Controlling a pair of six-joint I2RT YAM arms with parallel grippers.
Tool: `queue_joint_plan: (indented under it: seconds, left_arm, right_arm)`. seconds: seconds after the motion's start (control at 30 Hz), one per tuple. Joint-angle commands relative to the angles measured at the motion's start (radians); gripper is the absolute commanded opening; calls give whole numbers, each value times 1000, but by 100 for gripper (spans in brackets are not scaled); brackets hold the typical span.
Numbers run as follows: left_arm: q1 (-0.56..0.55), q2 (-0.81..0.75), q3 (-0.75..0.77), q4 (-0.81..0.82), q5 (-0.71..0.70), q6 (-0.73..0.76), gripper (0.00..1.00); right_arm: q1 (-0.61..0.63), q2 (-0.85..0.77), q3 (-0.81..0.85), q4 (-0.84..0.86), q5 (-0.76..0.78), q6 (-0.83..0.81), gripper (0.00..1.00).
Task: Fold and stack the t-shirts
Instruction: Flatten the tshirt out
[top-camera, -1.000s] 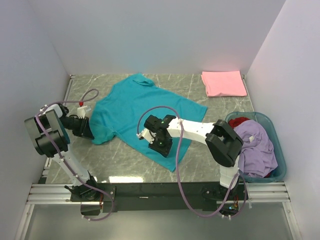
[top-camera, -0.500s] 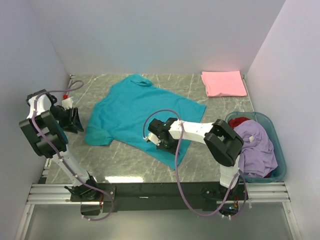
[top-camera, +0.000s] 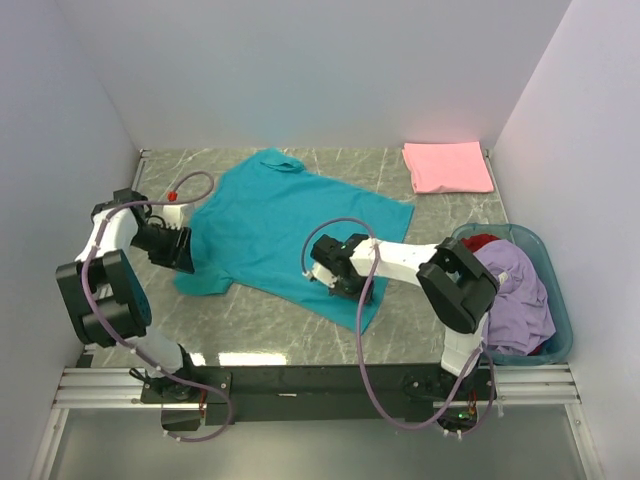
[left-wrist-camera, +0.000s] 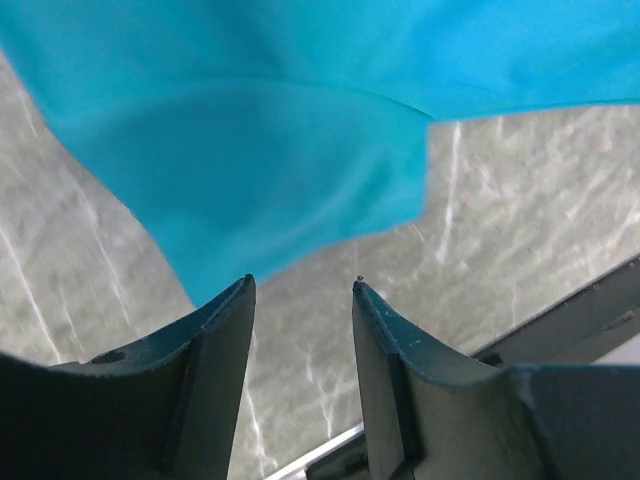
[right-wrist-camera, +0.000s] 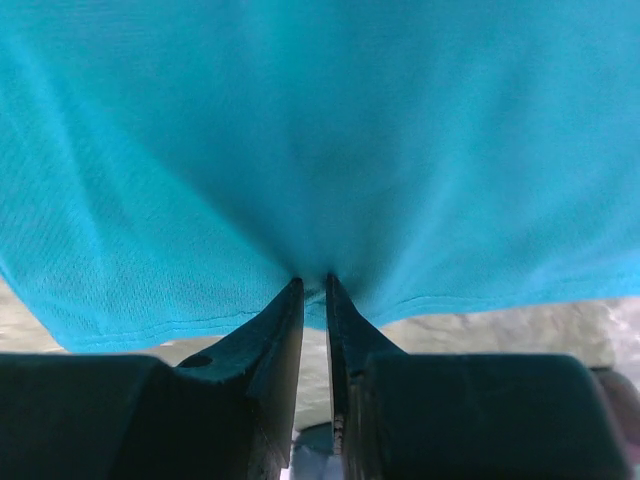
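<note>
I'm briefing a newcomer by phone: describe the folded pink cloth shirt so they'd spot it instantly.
Find the grey marble table, then its far right corner. The folded pink cloth shirt lies there, a neat flat rectangle, unlike the spread teal cloth shirt mid-table.

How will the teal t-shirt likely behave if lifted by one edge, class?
Probably floppy: the teal t-shirt lies flat with soft wrinkles, and cloth puckers where the right gripper pinches its hem. Lifted from that pinch, it would likely drape rather than hold shape. It may also slide easily over the smooth table.
</note>
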Motion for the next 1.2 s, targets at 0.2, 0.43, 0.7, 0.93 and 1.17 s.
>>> queue_joint_plan:
  seconds: [0.2,0.43,0.7,0.93,1.17]
  left_arm:
    - [-99,153,154,201,-26,-69,49]
    - [-194,296,257,265,-111,-92,41]
    - [-199,259,59,319,-224,-61,20]
    - [-165,60,-191,249,-289,-20,8]
    - [-91,-149,-132,10,-219,59,9]
  right_arm:
    - [-169,-42,-71,67,153,-117,24]
    - [-257,-62,-10,67,243,-164,27]
    - [-266,-114,112,-30,118,-115,29]
    - [-300,-135,150,-74,-11,-78,29]
    - [-312,-152,178,-82,-95,-49,29]
